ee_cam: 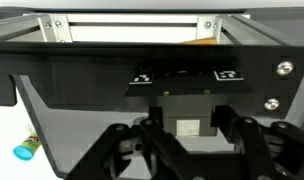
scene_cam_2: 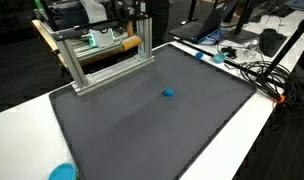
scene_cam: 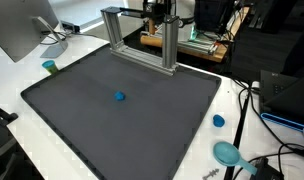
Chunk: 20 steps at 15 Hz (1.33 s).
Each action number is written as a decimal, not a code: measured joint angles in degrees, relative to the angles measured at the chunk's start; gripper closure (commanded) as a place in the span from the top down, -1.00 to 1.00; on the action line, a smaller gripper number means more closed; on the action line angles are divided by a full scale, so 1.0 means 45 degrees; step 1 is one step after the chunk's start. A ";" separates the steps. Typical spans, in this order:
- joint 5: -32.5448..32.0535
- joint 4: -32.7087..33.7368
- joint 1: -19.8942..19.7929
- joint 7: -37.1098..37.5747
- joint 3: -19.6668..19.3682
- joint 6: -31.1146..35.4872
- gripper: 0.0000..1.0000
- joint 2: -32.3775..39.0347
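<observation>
Aluminium frame (ee_cam: pixel 132 25) facing claw (ee_cam: pixel 189 152), claw partly open, blue object (scene_cam: pixel 119 97) on mat (scene_cam: pixel 82 125)

Black pincer (ee_cam: pixel 187 150) with 2 glossy, jointed linkage fingers.

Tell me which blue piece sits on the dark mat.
The small blue piece near the middle of the mat; the blue cap and the larger light-blue piece lie off it.

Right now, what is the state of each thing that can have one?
frame: upright at the edge of the mat.
hand: near the frame, a dark block between its fingers, partly open.
blue piece: lying free on the mat.
blue dish: on the table, off the mat.
</observation>
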 measured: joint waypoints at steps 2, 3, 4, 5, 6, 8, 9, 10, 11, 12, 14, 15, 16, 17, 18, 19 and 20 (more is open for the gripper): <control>0.0020 0.0000 -0.0001 0.0018 -0.0020 0.0000 -0.33 0.0000; 0.0031 -0.0010 -0.0054 0.0329 -0.0024 0.0125 -0.33 0.0002; 0.0032 -0.0027 -0.0161 0.0748 -0.0016 0.0365 -0.33 0.0009; 0.0033 -0.0033 -0.0283 0.1126 -0.0010 0.0550 -0.33 0.0014; 0.0089 -0.0033 -0.0373 0.1443 -0.0008 0.0661 -0.33 0.0018; 0.0134 -0.0033 -0.0425 0.1911 -0.0001 0.0720 -0.33 0.0043; 0.0143 -0.0033 -0.0422 0.1954 0.0002 0.0694 -0.33 0.0075; 0.0145 -0.0024 -0.0415 0.1954 0.0012 0.0675 -0.33 0.0121; 0.0123 -0.0009 -0.0418 0.1954 0.0039 0.0646 -0.33 0.0133; 0.0096 -0.0007 -0.0418 0.1952 0.0089 0.0599 -0.33 0.0132; 0.0050 0.0019 -0.0414 0.1863 0.0194 0.0424 0.69 0.0132; 0.0050 0.0053 -0.0393 0.1749 0.0222 0.0233 0.80 0.0132; 0.0054 0.0082 -0.0356 0.1608 0.0219 -0.0028 0.95 0.0132; 0.0080 0.0100 -0.0313 0.1448 0.0186 -0.0281 0.96 0.0132; 0.0126 0.0126 -0.0248 0.1249 0.0120 -0.0518 0.90 0.0134; 0.0182 0.0166 -0.0176 0.1043 0.0034 -0.0695 0.64 0.0146; 0.0223 0.0221 -0.0106 0.0856 -0.0051 -0.0855 0.39 0.0163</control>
